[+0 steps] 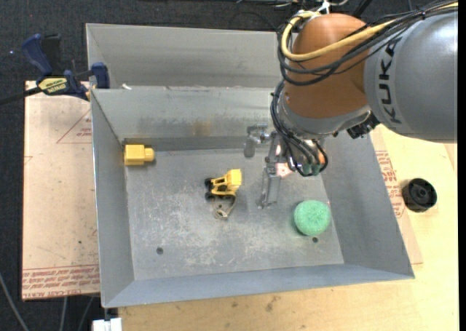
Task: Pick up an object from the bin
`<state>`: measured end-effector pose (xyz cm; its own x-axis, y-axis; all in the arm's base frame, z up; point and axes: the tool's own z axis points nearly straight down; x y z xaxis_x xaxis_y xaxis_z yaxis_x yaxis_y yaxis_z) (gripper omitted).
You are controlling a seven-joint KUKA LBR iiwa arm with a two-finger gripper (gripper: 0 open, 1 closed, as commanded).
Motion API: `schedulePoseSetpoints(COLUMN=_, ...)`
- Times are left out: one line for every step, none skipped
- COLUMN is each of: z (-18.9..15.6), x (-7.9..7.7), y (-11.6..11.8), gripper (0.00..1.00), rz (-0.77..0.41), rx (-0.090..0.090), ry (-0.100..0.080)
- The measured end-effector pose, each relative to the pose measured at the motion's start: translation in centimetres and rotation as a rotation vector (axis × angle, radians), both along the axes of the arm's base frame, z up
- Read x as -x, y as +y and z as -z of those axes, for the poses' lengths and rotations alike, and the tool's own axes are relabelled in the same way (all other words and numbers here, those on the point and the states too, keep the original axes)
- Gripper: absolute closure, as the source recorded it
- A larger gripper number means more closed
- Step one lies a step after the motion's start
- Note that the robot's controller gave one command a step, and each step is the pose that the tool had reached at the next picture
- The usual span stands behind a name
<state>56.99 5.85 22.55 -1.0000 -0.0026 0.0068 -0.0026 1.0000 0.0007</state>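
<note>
- One green ball, near the gripper, on its right in the view.
- One yellow toy loader, near its left.
- One yellow block, well apart, farther left.

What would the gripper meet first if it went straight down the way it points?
Probably the bare bin floor: the gripper points down into the gap between the yellow toy digger and the green ball, over neither. Depth is hard to judge from this view.
</note>
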Motion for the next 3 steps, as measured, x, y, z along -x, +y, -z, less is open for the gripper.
schedulePoseSetpoints(z=-0.5, x=-0.1, y=0.0, gripper=0.0, rz=0.002, rx=-0.001, ry=-0.008)
schedulePoseSetpoints(z=5.1, x=-2.2, y=0.0, gripper=0.0, rz=-0.098, rx=-0.001, ry=-0.013)
schedulePoseSetpoints(z=7.7, x=-3.2, y=0.3, gripper=0.0, rz=-0.198, rx=-0.001, ry=-0.004)
